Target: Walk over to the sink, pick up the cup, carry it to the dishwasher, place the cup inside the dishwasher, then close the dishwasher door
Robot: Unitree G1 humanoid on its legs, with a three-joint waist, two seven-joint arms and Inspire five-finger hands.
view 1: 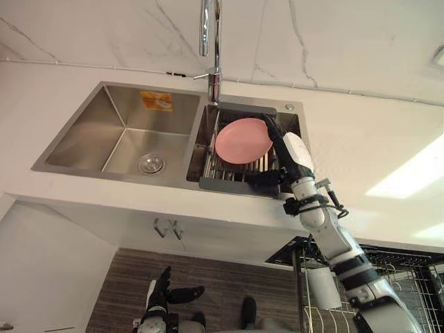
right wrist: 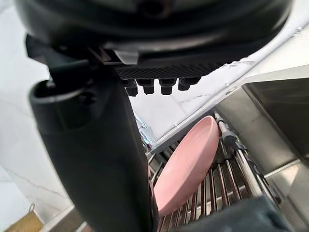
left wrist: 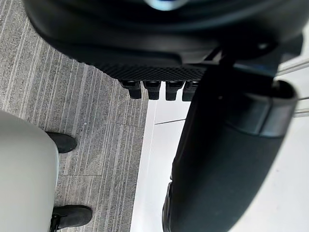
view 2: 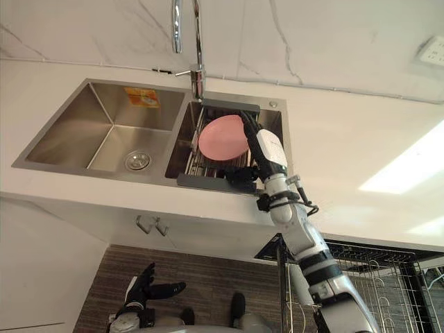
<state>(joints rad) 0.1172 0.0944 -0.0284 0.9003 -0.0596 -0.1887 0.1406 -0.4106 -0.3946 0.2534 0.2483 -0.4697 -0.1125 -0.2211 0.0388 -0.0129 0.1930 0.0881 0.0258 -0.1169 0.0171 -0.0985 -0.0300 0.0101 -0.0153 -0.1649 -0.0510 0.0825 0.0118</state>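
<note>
Now | right hand (view 1: 295, 154) outstretched beside plate (view 1: 243, 141) | left hand (view 1: 161, 288) low

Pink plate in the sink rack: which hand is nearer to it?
Right. The right hand is beside the pink plate in the rack; the left hand hangs low over the floor, below the counter.

Sink (view 1: 111, 125): set in the counter (view 1: 374, 146), two basins.
Faucet (view 1: 211, 41): behind the divider.
Rack (view 1: 229, 173): in the right basin.
Plate (view 1: 243, 141): tilted on the rack.
Dishwasher basket (view 1: 409, 277): below the counter, right.
</note>
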